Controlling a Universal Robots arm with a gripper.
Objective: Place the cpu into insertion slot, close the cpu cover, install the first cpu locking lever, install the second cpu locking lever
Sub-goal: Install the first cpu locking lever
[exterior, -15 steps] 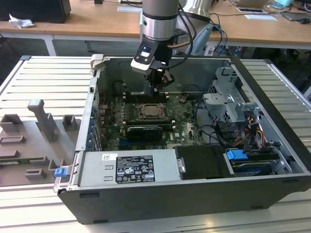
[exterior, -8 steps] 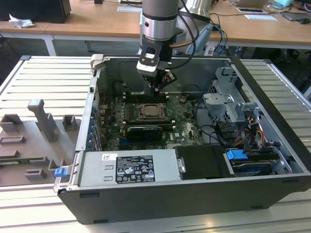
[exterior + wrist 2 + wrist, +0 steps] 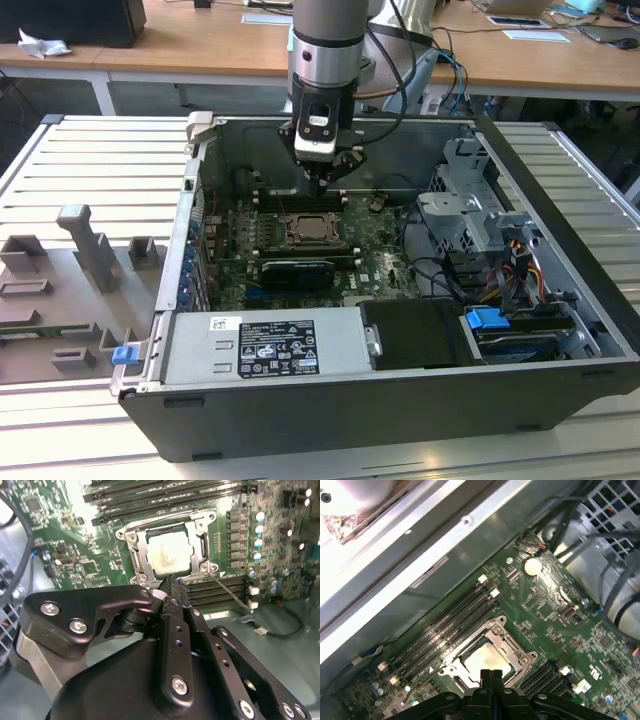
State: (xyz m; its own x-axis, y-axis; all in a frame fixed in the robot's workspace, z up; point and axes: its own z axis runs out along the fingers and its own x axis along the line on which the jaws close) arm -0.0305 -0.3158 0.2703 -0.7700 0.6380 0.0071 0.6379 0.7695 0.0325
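Cpu (image 3: 168, 555), a small pale silver-beige square chip, lies flat in the square dark insertion slot (image 3: 192, 540) on the green motherboard (image 3: 380, 265) inside the open computer case.

In the exterior view, light wooden desks (image 3: 200, 45) run across the back of the room. In front of them a white slatted metal table (image 3: 90, 160) carries the large black computer case (image 3: 400, 400), which lies on its side with its panel off. Grey moulded fixture blocks (image 3: 90, 250) stand on the table at the exterior view's left. A silver power supply box (image 3: 265, 345) fills the case's near edge.

The grey robot arm (image 3: 325, 40) reaches down into the case, and its black gripper (image 3: 322, 180) hangs just above the slot. In both wrist views the gripper (image 3: 170, 582) (image 3: 489, 672) has its fingers pressed together with nothing seen between them, the tips at the slot's edge.

Long black memory slots (image 3: 455, 620) flank the slot. The thin silver cpu cover (image 3: 140, 555) lies down around the chip. A thin metal lever rod (image 3: 230, 591) slants out from one corner.
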